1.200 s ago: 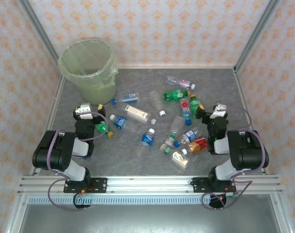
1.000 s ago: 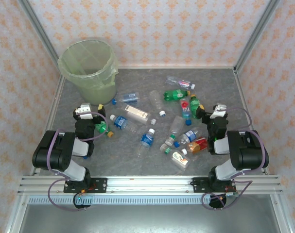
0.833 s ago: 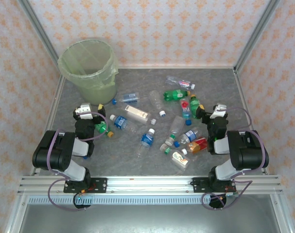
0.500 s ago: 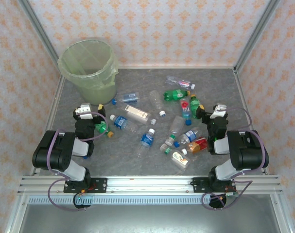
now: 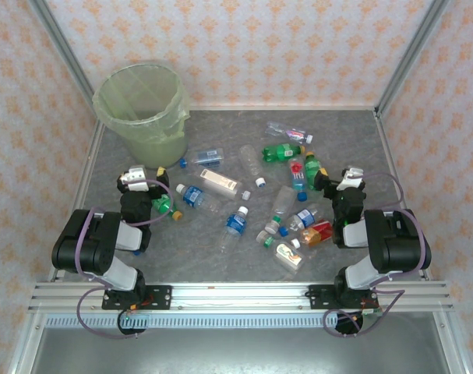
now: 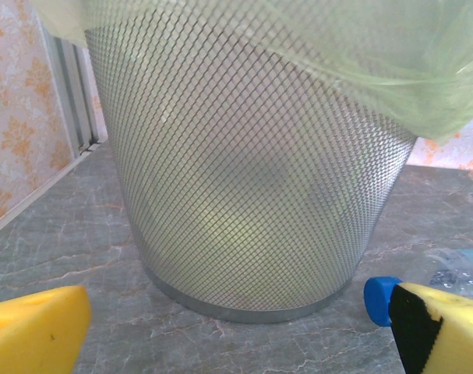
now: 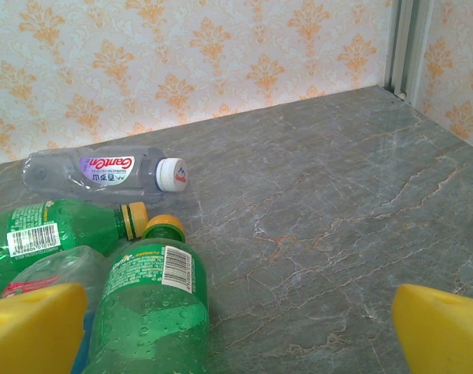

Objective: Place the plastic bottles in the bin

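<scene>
Nothing has moved since earlier. On the bench (image 5: 236, 125), the bin (image 5: 142, 109) stands in the far-left corner. The plastic bottles (image 5: 281, 152) lie scattered from the middle toward the right edge. The left claw (image 6: 236, 335) and right claw (image 7: 236, 327) both gape wide, empty.

Grey marble-patterned tabletop (image 5: 236, 125), round mesh bin lined with a pale-green bag (image 5: 154, 144) standing in its far left corner, small clear, green and orange plastic bottles (image 5: 234, 222) lying scattered on their sides across the middle and right.
</scene>
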### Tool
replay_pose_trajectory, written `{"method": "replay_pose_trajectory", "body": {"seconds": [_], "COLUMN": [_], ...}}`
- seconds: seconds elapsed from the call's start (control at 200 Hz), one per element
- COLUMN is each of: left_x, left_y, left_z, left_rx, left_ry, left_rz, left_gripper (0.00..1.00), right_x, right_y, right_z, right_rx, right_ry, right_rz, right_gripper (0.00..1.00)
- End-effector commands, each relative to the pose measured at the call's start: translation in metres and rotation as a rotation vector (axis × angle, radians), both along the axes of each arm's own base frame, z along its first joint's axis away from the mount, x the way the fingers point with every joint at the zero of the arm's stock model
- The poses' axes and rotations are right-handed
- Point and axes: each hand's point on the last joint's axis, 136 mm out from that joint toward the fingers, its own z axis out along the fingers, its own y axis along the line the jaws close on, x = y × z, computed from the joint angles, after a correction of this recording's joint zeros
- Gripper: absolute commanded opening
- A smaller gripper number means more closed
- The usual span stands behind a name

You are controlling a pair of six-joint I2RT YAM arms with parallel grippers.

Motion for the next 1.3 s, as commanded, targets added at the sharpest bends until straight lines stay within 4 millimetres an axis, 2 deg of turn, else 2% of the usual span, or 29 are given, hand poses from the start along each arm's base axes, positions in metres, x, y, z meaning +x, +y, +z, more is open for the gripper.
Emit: {"method": "replay_pose_trajectory", "body": {"seconds": [0.0, 0.3, 0.43, 0.511, 0.596, 0.671, 0.721, 0.821, 0.841, 0.891, 0.971, 1.011, 1.156, 1.221, 1.296], "left_x": [0.004, 0.004, 0.001, 0.000, 0.003, 0.001, -0.001, -0.014, -0.017, -0.025, -0.043, -0.049, -0.081, -0.099, -0.115], "left_y": [0.009, 0.009, 0.011, 0.018, 0.032, 0.046, 0.048, 0.045, 0.044, 0.039, 0.038, 0.035, 0.042, 0.050, 0.058], "left_z": [0.002, 0.001, 0.012, 0.025, 0.041, 0.052, 0.058, 0.056, 0.055, 0.054, 0.049, 0.049, 0.033, 0.022, 0.017], "left_rx": [-0.014, -0.018, -0.014, -0.027, -0.092, -0.143, -0.175, -0.284, -0.303, -0.364, -0.473, -0.524, -0.632, -0.629, -0.597], "left_ry": [-0.002, 0.004, -0.023, -0.018, 0.042, 0.116, 0.157, 0.204, 0.209, 0.202, 0.174, 0.160, 0.202, 0.259, 0.314], "left_rz": [0.051, 0.050, 0.058, 0.110, 0.202, 0.306, 0.332, 0.355, 0.348, 0.335, 0.358, 0.346, 0.457, 0.553, 0.631], "left_gripper": [1.00, 1.00, 1.00, 1.00, 1.00, 1.00, 1.00, 1.00, 1.00, 1.00, 1.00, 1.00, 0.99, 1.00, 0.99], "right_x": [0.005, 0.005, 0.007, 0.011, 0.016, 0.013, 0.009, 0.002, -0.001, -0.003, -0.007, -0.007, 0.003, 0.009, 0.013], "right_y": [-0.001, -0.001, 0.007, 0.011, 0.002, -0.001, -0.003, -0.007, -0.007, -0.010, -0.029, -0.032, -0.012, -0.002, 0.005], "right_z": [0.009, 0.009, 0.012, 0.022, 0.030, 0.046, 0.059, 0.078, 0.089, 0.099, 0.108, 0.113, 0.134, 0.138, 0.145], "right_rx": [0.001, 0.001, -0.015, -0.012, 0.020, 0.051, 0.082, 0.170, 0.191, 0.247, 0.398, 0.445, 0.447, 0.443, 0.444], "right_ry": [-0.029, -0.028, -0.023, -0.013, 0.035, 0.004, -0.038, -0.098, -0.128, -0.142, -0.140, -0.132, -0.091, -0.055, -0.032], "right_rz": [-0.016, -0.016, 0.034, 0.056, 0.000, -0.023, -0.039, -0.068, -0.074, -0.095, -0.231, -0.249, -0.122, -0.069, -0.028], "right_gripper": [1.00, 1.00, 1.00, 1.00, 1.00, 1.00, 1.00, 1.00, 1.00, 1.00, 1.00, 1.00, 1.00, 1.00, 1.00]}}
